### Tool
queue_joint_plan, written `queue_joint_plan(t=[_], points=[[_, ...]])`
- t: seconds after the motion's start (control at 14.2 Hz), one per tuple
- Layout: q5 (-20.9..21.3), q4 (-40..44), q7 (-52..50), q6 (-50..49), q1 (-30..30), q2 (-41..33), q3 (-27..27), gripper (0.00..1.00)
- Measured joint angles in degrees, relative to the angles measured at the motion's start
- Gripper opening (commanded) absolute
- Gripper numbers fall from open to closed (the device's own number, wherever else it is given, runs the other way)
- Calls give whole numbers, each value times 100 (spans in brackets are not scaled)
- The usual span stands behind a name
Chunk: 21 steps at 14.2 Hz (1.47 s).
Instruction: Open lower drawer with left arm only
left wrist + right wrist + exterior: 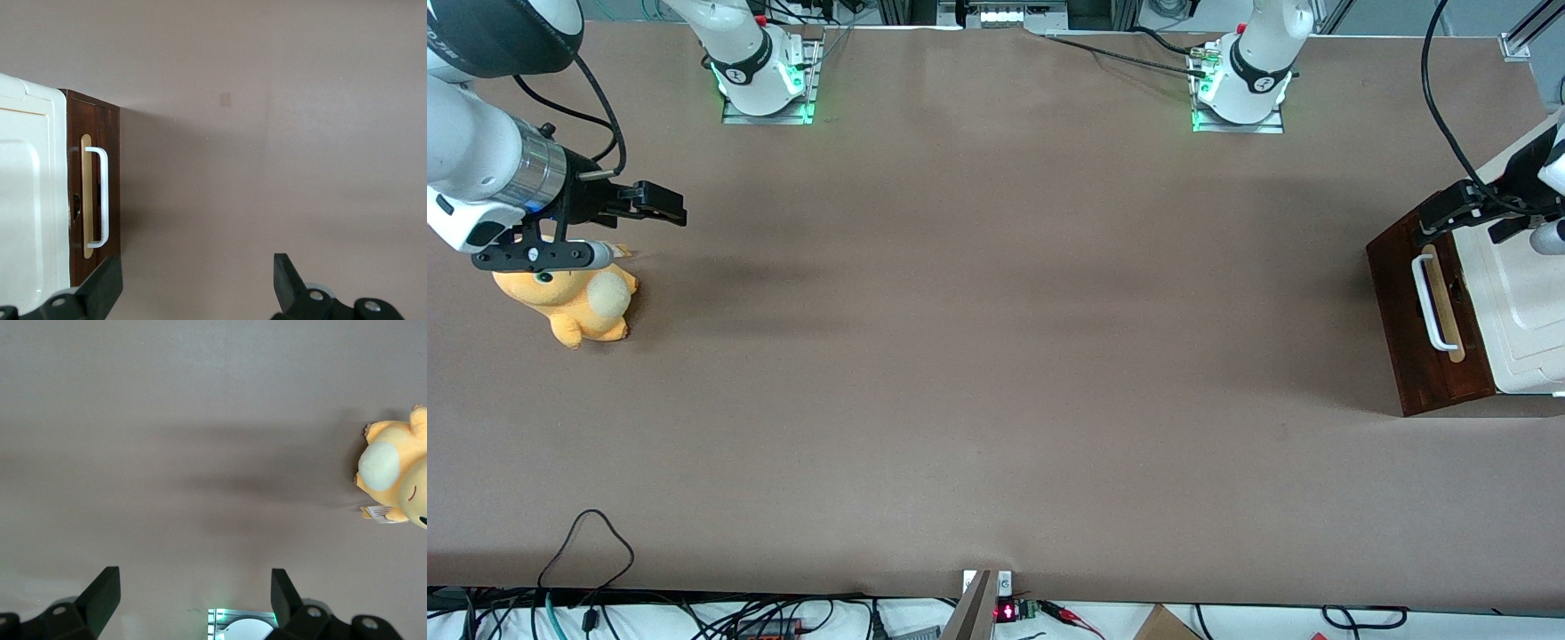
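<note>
Pincer (193, 283) spread wide, above cabinet | lower drawer (100, 193) shut, below it

left arm (1549, 169) raised, working end | gripper (197, 283) spread wide, holding nothing

We note a dark brown drawer (1423, 347) with white handle (1432, 302), black gripper (197, 287), orange-yellow plush toy (574, 302), brown table (996, 356).
</note>
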Motion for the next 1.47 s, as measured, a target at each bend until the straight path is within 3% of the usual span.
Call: queue_joint_plan(t=[1.47], points=[[54,-164,0,-77,4,181,-108,100]])
